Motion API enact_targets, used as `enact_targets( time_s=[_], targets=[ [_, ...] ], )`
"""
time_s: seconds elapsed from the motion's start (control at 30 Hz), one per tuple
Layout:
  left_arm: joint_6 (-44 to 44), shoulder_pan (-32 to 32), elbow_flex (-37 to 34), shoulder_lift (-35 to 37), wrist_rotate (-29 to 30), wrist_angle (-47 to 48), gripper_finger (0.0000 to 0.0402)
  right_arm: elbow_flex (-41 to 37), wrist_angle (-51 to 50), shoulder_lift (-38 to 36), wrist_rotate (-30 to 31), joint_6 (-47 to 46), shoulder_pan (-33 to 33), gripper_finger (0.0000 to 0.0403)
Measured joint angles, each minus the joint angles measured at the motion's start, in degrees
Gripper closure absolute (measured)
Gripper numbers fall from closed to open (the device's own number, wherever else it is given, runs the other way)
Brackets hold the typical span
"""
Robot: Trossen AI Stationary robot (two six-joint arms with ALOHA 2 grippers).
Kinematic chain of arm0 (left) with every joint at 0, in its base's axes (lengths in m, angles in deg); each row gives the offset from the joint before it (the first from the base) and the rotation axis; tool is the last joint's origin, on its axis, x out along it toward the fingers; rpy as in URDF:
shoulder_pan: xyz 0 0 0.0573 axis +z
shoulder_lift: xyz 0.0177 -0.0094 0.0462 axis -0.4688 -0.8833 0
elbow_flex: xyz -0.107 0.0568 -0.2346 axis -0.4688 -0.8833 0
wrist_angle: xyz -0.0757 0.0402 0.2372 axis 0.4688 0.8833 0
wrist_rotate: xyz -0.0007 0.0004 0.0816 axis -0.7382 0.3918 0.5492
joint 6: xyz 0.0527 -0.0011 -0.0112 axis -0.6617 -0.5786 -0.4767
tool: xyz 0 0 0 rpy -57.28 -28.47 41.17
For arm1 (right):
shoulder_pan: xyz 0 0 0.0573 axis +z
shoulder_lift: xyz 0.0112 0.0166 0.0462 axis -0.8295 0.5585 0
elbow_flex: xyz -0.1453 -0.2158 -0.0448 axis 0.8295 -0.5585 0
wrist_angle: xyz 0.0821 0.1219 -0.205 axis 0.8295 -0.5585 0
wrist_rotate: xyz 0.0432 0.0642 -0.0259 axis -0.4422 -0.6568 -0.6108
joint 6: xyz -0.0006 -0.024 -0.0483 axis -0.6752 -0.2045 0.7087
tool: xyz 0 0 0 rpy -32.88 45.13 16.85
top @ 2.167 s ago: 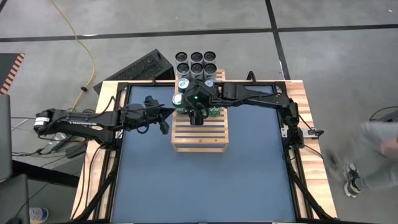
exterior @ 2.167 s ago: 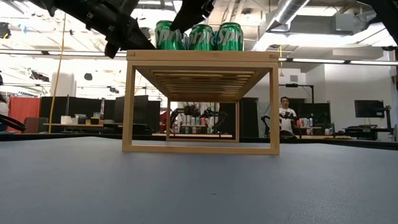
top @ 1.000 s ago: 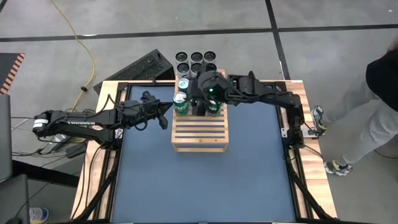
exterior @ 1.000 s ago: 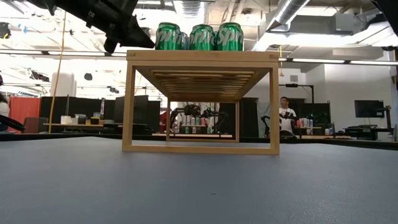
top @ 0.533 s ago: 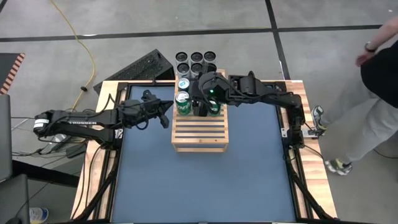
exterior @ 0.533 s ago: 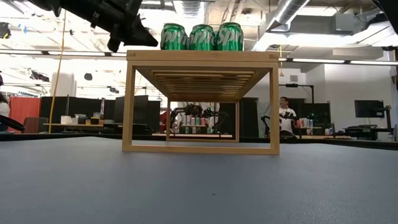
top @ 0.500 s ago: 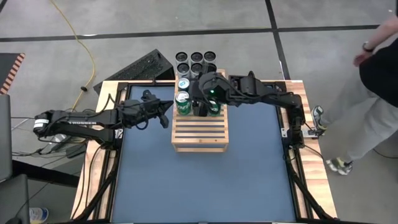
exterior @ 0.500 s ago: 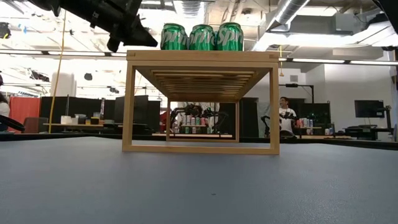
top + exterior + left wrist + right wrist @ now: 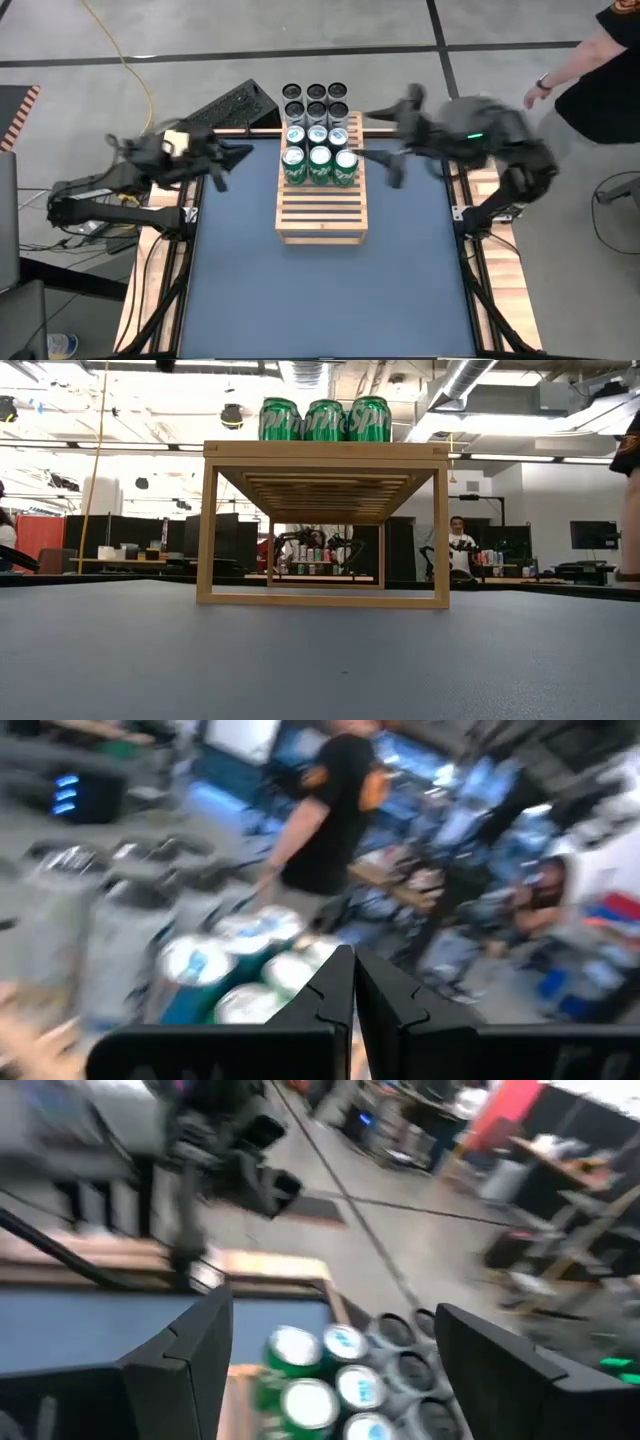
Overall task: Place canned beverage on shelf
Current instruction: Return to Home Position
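the left gripper (image 9: pixel 354 988) is showing its fingers (image 9: pixel 318 1015) pressed together, only a thin seam between them, and holding nothing; the right gripper (image 9: pixel 335 1330) is standing wide open, its fingers (image 9: pixel 190 1365) well apart with nothing between them. in the high view the left one is hanging over the left edge of the table (image 9: pixel 330 290), well apart from the shelf (image 9: pixel 320 215), while the right one is hanging near the shelf's right side, apart from it and touching no can. three green cans (image 9: pixel 319 164) are standing upright in a row across the shelf's far half, side by side, with a row of pale-topped cans (image 9: pixel 317 134) just behind them and the near slats lying bare. with both grippers empty and the cans sitting on the slats, the placing is looking finished, and the step in hand is seeming to be the return to rest. the next move is calling for each arm to fold back toward its own side, the right one going up and away first so it is not brushing the green row. a person (image 9: pixel 600 50) is standing beyond the table's far right corner, so that side is wanting care.
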Motion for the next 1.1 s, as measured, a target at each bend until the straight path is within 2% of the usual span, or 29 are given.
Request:
enact_targets(
  time_s=[0.1, 0.23, 0.33, 0.4, 0.47, 0.53, 0.6, 0.7, 0.87, 0.97, 1.1],
  targets=[
    [-0.4, 0.0, 5.0, 1.5, -6.2, 1.5, 0.0402, 0.0, -4.3, -5.5, -3.3, -5.7, 1.7, 0.0101],
    [-0.7, -0.1, 9.6, 3.0, -15.8, 1.5, 0.0402, 0.0, -15.1, -12.2, -3.4, -11.2, 5.3, 0.0101],
    [1.0, -0.1, 11.6, 4.1, -19.3, 1.7, 0.0402, -0.3, -23.1, -16.5, -3.3, -19.4, 7.6, 0.0101],
    [4.1, 0.0, 12.5, 4.9, -23.0, 1.8, 0.0402, -2.0, -24.5, -19.3, -1.7, -23.0, 9.1, 0.0101],
    [0.9, 0.0, 13.4, 5.9, -27.5, 3.0, 0.0402, -4.8, -22.4, -22.3, 2.3, -24.6, 10.9, 0.0101],
    [-4.8, 0.0, 13.9, 7.6, -31.6, 5.2, 0.0402, -8.8, -19.2, -25.6, 5.0, -24.8, 12.9, 0.0101],
    [-6.8, -0.1, 13.9, 9.5, -32.7, 7.3, 0.0402, -14.5, -13.9, -29.0, 7.3, -24.4, 14.7, 0.0101],
    [-6.0, -0.1, 14.0, 12.2, -29.5, 10.1, 0.0402, -26.3, -3.6, -35.3, 9.0, -22.0, 16.8, 0.0101],
    [-7.9, -0.1, 13.4, 15.1, -27.0, 13.1, 0.0402, -50.2, 19.4, -48.1, 9.0, -17.7, 18.3, 0.0101],
    [-9.0, -0.1, 13.0, 17.4, -23.0, 16.2, 0.0402, -63.5, 34.0, -56.0, 8.9, -15.6, 18.2, 0.0101],
    [-9.3, -0.1, 10.6, 20.1, -21.1, 17.3, 0.0402, -77.3, 47.4, -65.9, 8.8, -14.3, 18.2, 0.0101]
  ],
)
